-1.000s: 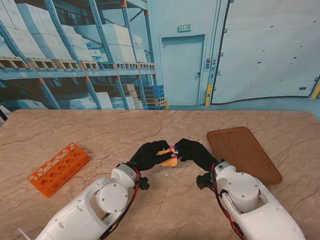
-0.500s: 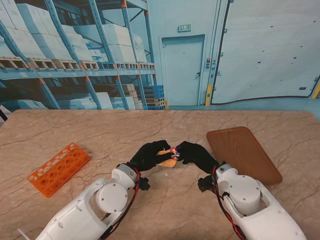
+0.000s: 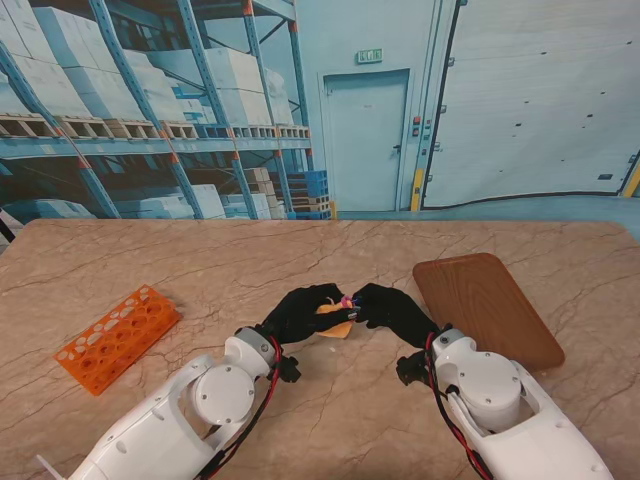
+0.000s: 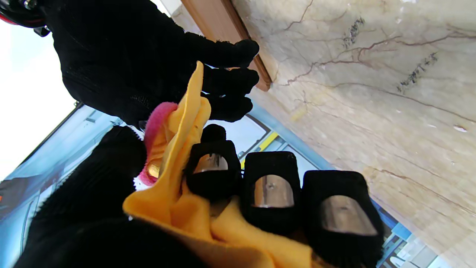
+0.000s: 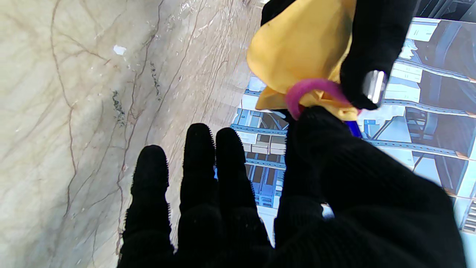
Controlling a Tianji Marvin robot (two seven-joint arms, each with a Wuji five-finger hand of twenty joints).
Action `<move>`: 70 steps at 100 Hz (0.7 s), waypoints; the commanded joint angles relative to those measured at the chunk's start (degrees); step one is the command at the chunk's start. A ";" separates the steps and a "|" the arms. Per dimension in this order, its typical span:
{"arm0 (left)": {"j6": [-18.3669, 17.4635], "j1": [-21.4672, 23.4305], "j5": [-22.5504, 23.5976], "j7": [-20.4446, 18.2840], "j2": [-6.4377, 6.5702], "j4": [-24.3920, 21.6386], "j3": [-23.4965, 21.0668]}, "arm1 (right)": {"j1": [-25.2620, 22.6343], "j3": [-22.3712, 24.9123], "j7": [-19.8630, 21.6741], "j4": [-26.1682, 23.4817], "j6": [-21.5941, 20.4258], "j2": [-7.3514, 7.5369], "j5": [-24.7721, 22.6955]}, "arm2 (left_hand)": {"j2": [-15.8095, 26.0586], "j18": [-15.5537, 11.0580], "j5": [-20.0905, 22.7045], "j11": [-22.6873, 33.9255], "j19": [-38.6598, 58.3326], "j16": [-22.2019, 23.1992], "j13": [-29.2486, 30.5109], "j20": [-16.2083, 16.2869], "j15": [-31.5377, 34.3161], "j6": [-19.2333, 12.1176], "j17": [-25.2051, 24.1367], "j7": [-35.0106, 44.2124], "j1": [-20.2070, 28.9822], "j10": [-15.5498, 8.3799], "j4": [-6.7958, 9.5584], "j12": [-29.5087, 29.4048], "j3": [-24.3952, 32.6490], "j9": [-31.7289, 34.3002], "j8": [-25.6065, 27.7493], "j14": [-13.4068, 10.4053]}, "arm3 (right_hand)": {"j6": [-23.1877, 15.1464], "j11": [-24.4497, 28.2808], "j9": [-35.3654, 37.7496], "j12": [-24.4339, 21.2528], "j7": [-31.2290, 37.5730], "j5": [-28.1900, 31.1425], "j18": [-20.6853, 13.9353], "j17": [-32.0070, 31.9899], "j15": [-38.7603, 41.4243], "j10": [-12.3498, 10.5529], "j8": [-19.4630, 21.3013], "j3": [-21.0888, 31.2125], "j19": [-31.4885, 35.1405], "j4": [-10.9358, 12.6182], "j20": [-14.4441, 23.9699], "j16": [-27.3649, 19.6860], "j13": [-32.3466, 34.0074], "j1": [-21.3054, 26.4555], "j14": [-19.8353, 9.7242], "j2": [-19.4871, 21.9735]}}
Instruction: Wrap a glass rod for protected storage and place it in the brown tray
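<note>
Hands first: both black-gloved ones meet over the middle of the marble table (image 3: 150, 250), a bit nearer to me than centre. The left hand (image 3: 300, 312) has its fingers curled around a bunched yellow cloth (image 3: 334, 322), so it's clearly gripping that bundle; in the left wrist view the cloth (image 4: 186, 201) is squeezed between the thumb and the fingers (image 4: 271, 190) with their shiny metal nail plates. The right hand (image 3: 385, 308) comes in from the other side and touches the end of the bundle, where a pink band (image 3: 346, 299) sits around the gathered cloth. From the right wrist camera the band (image 5: 308, 91) loops round the pinched cloth tip (image 5: 297, 48), and the right thumb and forefinger press right up against it while the other three fingers (image 5: 200, 160) stick out loose and apart, holding nothing. So the right hand looks pinched onto the band end. The glass rod itself I can't make out, presumably hidden inside the cloth; there's a small blue sliver just beside the band in the right wrist view, but I can't tell what it is. The brown tray (image 3: 487, 307) lies on the table just right of the hands, nothing in it. An orange tube rack (image 3: 116, 338) sits well off to the left.
</note>
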 commanded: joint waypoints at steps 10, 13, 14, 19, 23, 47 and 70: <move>1.10 0.64 -1.63 0.07 -0.39 -0.79 -0.17 | -0.11 -0.24 0.60 0.43 -0.79 0.03 -0.73 | 4.22 4.45 -0.76 3.68 12.56 -0.47 -0.97 -4.82 0.99 -4.30 -0.80 0.67 11.61 -1.59 -0.10 1.26 -1.21 1.87 -4.09 3.22 | -3.69 0.53 0.70 0.56 2.84 2.41 -1.41 0.46 0.14 -1.06 2.39 0.02 0.08 -0.38 1.02 0.59 1.27 2.66 -1.21 2.98; 1.38 0.73 -1.84 0.02 -0.40 -0.96 -0.22 | -0.08 -0.24 0.71 0.53 -0.86 0.07 -0.84 | 3.76 5.00 -1.03 3.89 12.33 -0.71 -0.98 -4.50 1.13 -4.24 -0.89 2.84 14.97 -1.44 -1.19 1.02 -1.01 2.04 -5.23 3.36 | -3.67 0.51 0.65 0.56 2.88 2.40 -1.42 0.45 0.13 -1.08 2.41 0.04 0.08 -0.37 1.02 0.58 1.23 2.69 -1.19 3.01; 1.44 0.75 -1.85 0.01 -0.40 -0.99 -0.23 | -0.08 -0.24 0.74 0.55 -0.88 0.08 -0.88 | 3.64 5.04 -1.14 3.90 12.30 -0.76 -0.98 -4.44 1.14 -4.21 -0.90 3.42 15.74 -1.48 -1.42 0.98 -1.05 2.04 -5.23 3.37 | -3.65 0.51 0.65 0.56 2.89 2.39 -1.42 0.45 0.12 -1.10 2.42 0.06 0.07 -0.35 1.03 0.58 1.20 2.72 -1.17 3.04; 1.09 0.70 -1.66 0.28 -0.45 -0.78 -0.22 | -0.07 -0.20 0.81 0.64 -0.93 0.11 -1.09 | 3.04 5.02 -1.25 4.04 12.34 -0.91 -0.70 -4.36 1.20 -3.25 -0.75 6.26 17.27 -1.87 -1.43 0.92 -0.56 2.27 -4.01 3.17 | -3.39 0.48 0.59 0.57 2.91 2.24 -1.41 0.44 0.10 -1.13 2.46 0.07 0.06 -0.33 1.04 0.58 1.17 2.72 -1.15 3.11; 0.57 0.68 -1.55 0.51 -0.47 -0.63 -0.23 | -0.13 -0.12 0.66 0.68 -0.93 0.09 -1.27 | 2.05 4.98 -1.60 4.14 12.49 -1.22 -0.51 -4.52 1.34 -2.31 -0.55 9.00 16.13 -2.02 -0.99 0.67 2.31 2.39 -3.89 3.11 | -2.80 0.48 0.60 0.58 2.93 1.94 -1.40 0.46 0.10 -1.14 2.48 0.13 0.08 -0.24 1.06 0.58 1.20 2.75 -1.26 3.34; -0.61 0.70 -1.56 -0.27 -0.19 -0.74 -0.18 | -0.53 0.70 -0.98 0.74 -0.38 -0.39 -0.66 | -0.85 3.74 -1.79 4.50 14.44 -1.61 1.26 -2.53 2.75 0.02 0.41 13.27 10.21 -1.26 -0.41 0.21 13.32 3.32 -0.14 3.73 | 0.75 0.62 0.65 0.59 1.01 -0.14 -1.37 0.41 0.22 -1.01 -2.63 -0.52 0.15 0.90 1.29 0.65 1.17 2.09 -1.14 3.76; -1.14 0.66 -1.72 -1.01 0.01 -0.80 -0.12 | -0.92 1.55 1.19 0.66 0.91 -0.42 3.71 | -1.67 3.09 -1.28 4.53 14.45 -1.64 2.21 1.24 3.55 0.08 0.78 13.60 8.25 -0.81 -0.41 0.14 16.64 3.77 0.44 4.15 | 5.41 -1.83 -2.69 -0.03 -6.92 -8.37 -1.82 -0.58 -1.77 -0.95 -8.61 6.34 -1.35 3.95 1.86 0.43 -0.85 -8.61 -1.50 -1.78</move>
